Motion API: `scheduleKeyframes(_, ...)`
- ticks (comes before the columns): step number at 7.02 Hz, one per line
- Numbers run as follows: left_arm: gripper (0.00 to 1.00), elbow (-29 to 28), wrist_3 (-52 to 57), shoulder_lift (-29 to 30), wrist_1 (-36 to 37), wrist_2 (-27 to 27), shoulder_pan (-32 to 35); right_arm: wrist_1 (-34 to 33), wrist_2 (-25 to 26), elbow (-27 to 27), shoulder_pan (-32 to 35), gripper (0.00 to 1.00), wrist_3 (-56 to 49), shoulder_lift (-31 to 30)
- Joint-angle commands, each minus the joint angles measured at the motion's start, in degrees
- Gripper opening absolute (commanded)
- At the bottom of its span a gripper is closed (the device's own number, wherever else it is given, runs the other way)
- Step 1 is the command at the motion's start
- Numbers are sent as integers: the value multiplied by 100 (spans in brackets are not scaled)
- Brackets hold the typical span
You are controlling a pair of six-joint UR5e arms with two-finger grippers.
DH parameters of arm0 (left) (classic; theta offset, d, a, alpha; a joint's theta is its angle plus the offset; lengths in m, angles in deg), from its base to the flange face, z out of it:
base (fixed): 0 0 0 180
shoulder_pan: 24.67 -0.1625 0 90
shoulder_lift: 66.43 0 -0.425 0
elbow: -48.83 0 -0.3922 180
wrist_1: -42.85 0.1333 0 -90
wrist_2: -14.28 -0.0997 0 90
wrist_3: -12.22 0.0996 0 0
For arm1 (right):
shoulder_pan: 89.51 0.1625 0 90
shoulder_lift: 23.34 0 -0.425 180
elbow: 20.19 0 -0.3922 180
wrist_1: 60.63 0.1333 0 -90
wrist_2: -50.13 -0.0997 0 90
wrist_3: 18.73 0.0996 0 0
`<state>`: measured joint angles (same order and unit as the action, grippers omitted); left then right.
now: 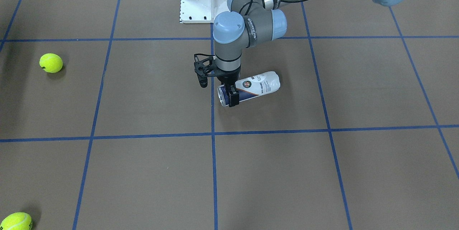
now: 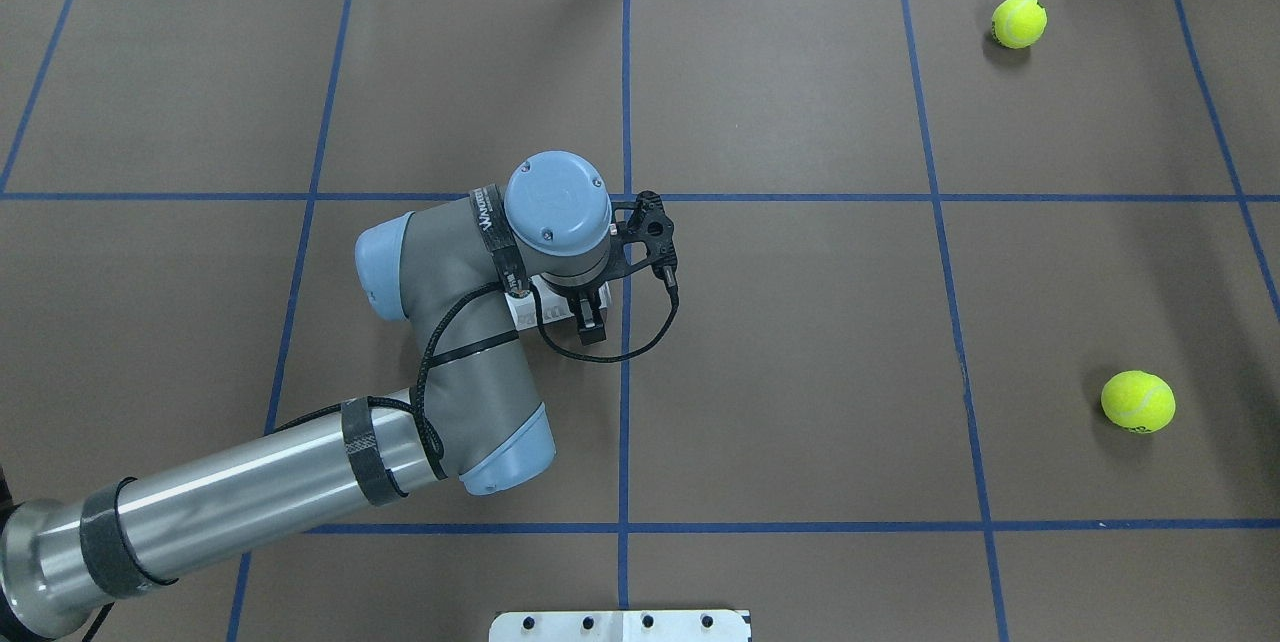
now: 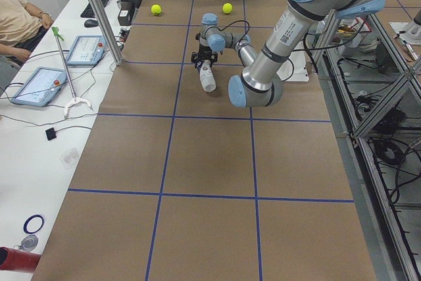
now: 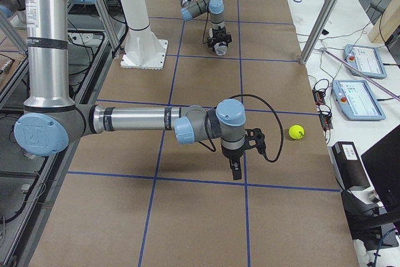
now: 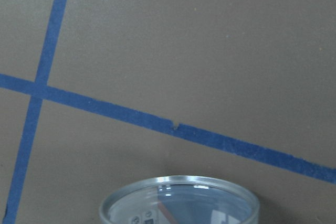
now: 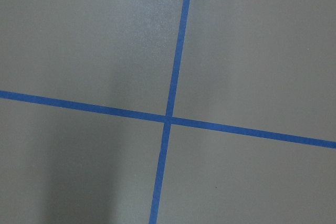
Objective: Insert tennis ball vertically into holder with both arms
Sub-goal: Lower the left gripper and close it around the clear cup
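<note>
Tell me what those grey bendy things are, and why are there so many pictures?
They are two robot arms at a table marked with blue tape. Six cameras look at once: one from above, one from the front, one from each end, one on each wrist. The left arm reaches down over a white can lying on its side, its jaws either side of the open end; I cannot tell if they squeeze. The right arm hovers over the table. Two yellow balls lie far from the can.
</note>
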<state>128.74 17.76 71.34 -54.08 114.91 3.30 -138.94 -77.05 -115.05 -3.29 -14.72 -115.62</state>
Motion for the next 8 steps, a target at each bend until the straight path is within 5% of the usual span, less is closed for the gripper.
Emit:
scheduleKeyframes(1,99,-1,-1,5,-10,0,-28,0,0,2,0,100,3,0)
scheduleKeyframes(8,93,-19,-9,48,-63,-9,-37,-9,0,11,0,100,3,0)
